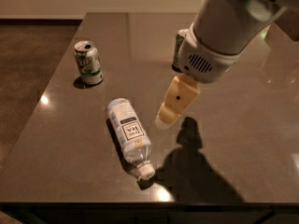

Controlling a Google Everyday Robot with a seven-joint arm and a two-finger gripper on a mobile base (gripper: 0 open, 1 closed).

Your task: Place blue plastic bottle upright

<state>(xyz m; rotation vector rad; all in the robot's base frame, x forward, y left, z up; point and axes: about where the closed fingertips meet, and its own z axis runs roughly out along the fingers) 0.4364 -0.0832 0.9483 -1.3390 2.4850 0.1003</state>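
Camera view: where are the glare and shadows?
In the camera view the light is dim and warm; glare spots sit on the dark glossy table near its left edge and at the front beside the cap of the lying clear plastic bottle with pale blue label. The cream gripper, right of the bottle, casts a shadow frontward; the arm covers part of the far green-and-white soda can.

Claw (167,119) hangs over the surface (243,125); its arm (229,27) is cut off at the top edge. Beyond the claw, a can (179,50) is largely hidden by that arm.
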